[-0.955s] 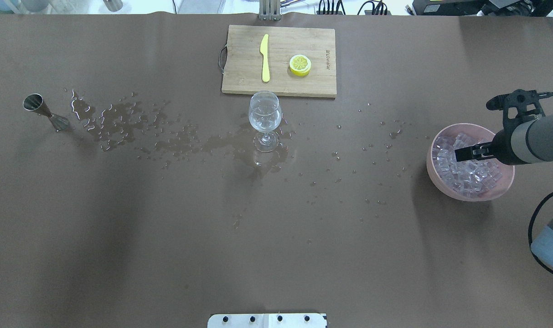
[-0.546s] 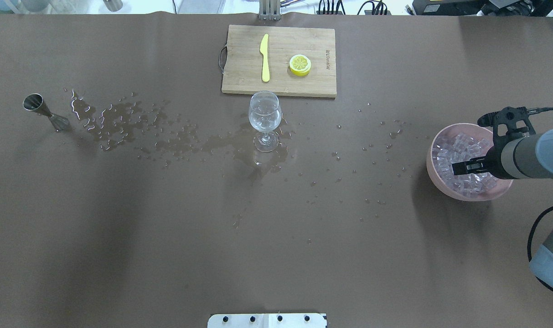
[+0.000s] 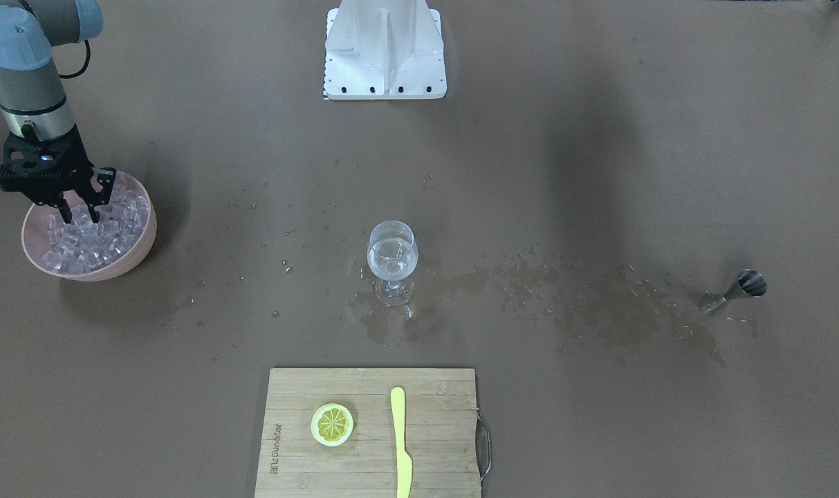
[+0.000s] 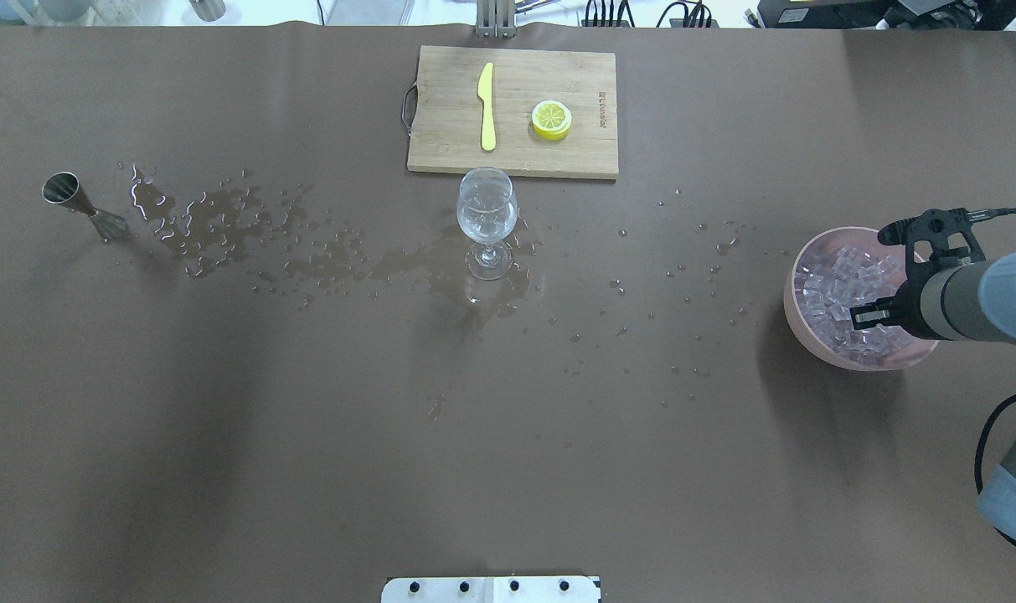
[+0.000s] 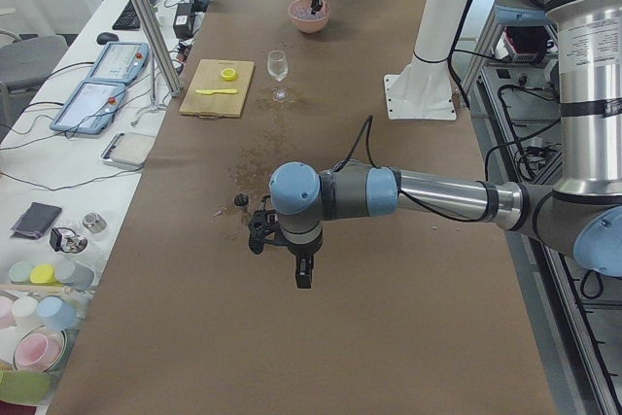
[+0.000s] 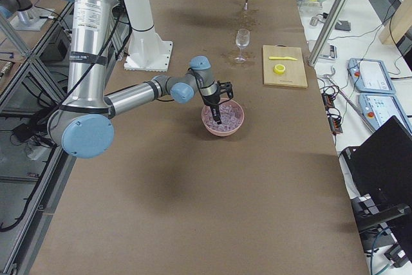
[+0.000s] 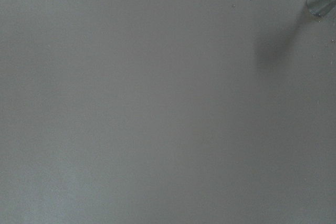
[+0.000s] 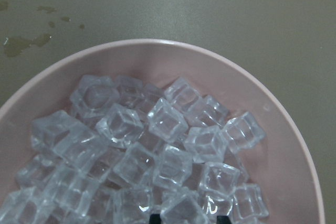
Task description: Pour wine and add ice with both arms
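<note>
R gripper [image 3: 79,213] hangs over the pink bowl [image 3: 149,228], jaws spread, tips down among the ice [image 3: 94,238]; nothing gripped yet. The cubes look slick and are heaped loose, so if you close off-centre, one prob. squirts out sideways. You could also pinch two and lose one en route. Push deeper and you may shove the bowl along the table [image 3: 599,138].

The glass [image 3: 392,259] stands well apart at mid-table w/ a little wine [image 3: 391,268] in it. Its mouth looks narrow and there's a puddle [image 3: 384,325] at its foot. A cube let go too high may splash, miss, or knock the glass over.

L gripper [image 5: 301,277] sits over bare table near the jigger [image 3: 734,290]; can't tell if it's open or closed.
</note>
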